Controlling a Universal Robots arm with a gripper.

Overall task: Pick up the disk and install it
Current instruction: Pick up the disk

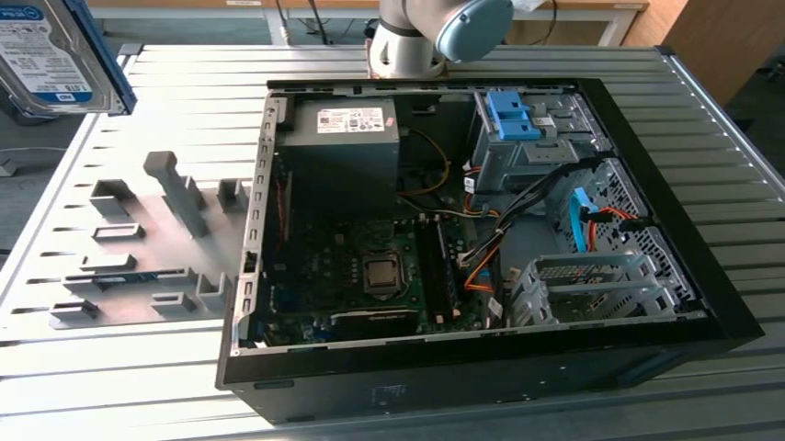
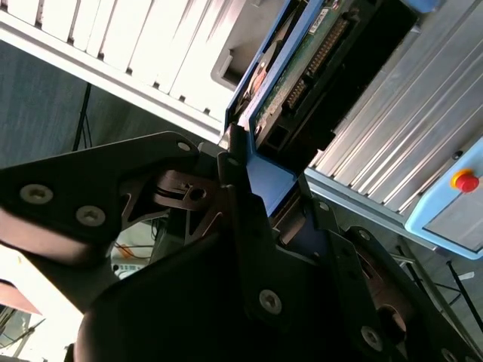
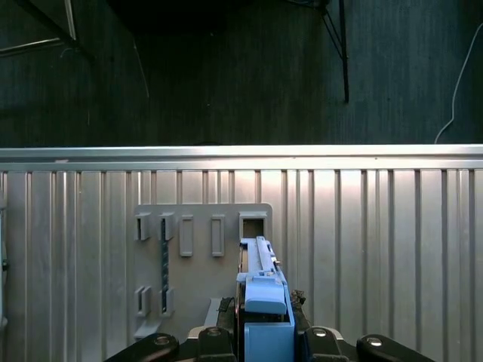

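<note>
Your claw (image 2: 268,188) is clamped on the blue handle of the disk (image 1: 50,55), which is raised clear of the ribbed aluminium table (image 1: 123,367), at the exterior view's upper left. On the table you have a grey fixture plate (image 1: 135,248) with upright holders. The open computer case (image 1: 491,230) sits beside it, toward the exterior view's right. Past the table edge, in the first wrist view, lie dark floor (image 3: 226,75) and hanging cables (image 3: 341,45).

1. Exterior view: high, oblique, over the open computer case (image 1: 491,381) and fixture plate (image 1: 135,207).
2. First wrist view: faces that fixture plate from well above, past the disk (image 3: 260,298).
3. Second wrist view: close against the gripper (image 2: 270,177) and disk.
</note>
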